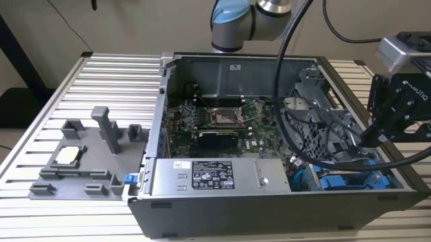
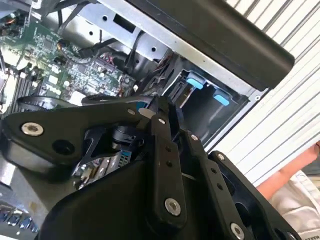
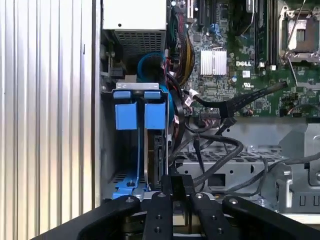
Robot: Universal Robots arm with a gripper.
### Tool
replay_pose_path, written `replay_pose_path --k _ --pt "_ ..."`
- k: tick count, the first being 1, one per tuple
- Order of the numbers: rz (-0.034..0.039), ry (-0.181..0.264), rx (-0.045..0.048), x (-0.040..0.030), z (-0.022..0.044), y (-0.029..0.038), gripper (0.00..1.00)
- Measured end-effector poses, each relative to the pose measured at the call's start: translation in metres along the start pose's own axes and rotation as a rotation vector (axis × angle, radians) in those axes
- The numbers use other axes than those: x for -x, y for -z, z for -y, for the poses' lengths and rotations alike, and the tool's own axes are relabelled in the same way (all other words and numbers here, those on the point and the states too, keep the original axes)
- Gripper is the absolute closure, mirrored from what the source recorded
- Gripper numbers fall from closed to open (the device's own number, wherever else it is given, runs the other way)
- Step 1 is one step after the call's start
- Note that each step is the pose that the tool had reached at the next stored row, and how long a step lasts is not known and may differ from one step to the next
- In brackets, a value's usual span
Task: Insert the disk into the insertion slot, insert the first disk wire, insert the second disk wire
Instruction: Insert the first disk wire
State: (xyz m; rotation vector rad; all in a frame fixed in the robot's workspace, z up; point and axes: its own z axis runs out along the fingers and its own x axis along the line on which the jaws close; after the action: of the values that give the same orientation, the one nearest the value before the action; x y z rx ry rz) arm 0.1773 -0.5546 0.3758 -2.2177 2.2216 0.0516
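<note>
The disk (image 1: 354, 181) lies in the insertion slot (image 3: 107, 150), low in the open case toward the exterior view's right, with its blue carrier tabs showing. I judge the first step done and a wire step in hand. Just above it hangs the pincer (image 1: 367, 139), nearly closed with its tips slightly apart among the cables. Whether a plug is pinched there I cannot tell. Seating a wire would, I think, call for a clear line down to the disk's connector edge.

From the exterior view's left, a grey fixture (image 1: 88, 156) stands on the slatted surface (image 1: 101, 70). Then come the motherboard (image 1: 215, 121) and the power supply (image 1: 215, 176). Last are the black cables (image 1: 296, 136), looped before the perforated cage (image 1: 316, 106) (these crowd the bay most).
</note>
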Motion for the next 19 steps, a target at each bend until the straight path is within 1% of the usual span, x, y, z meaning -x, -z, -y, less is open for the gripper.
replay_pose_path --k 2,3,4,5,7,9,13,17,19 --pt "-0.0018 0.001 -0.0321 0.0000 -0.0042 -0.0005 0.81" --pt "-0.0025 0.001 -0.0462 0.0000 -0.0061 -0.0008 0.81" --pt "-0.0027 0.002 -0.0566 0.0000 -0.0084 -0.0014 0.81" --pt "-0.0028 0.002 -0.0608 -0.0001 -0.0105 -0.0024 0.81" --pt "-0.0032 0.005 -0.0627 -0.0001 -0.0145 -0.0047 0.81" --pt "-0.0037 0.008 -0.0668 -0.0002 -0.0179 -0.0070 0.81" --pt "-0.0044 0.020 -0.0762 -0.0003 -0.0219 -0.0106 0.81" --pt "-0.0042 0.053 -0.0758 -0.0005 -0.0222 -0.0123 0.81" --pt "-0.0041 0.054 -0.0757 -0.0004 -0.0223 -0.0123 0.81"
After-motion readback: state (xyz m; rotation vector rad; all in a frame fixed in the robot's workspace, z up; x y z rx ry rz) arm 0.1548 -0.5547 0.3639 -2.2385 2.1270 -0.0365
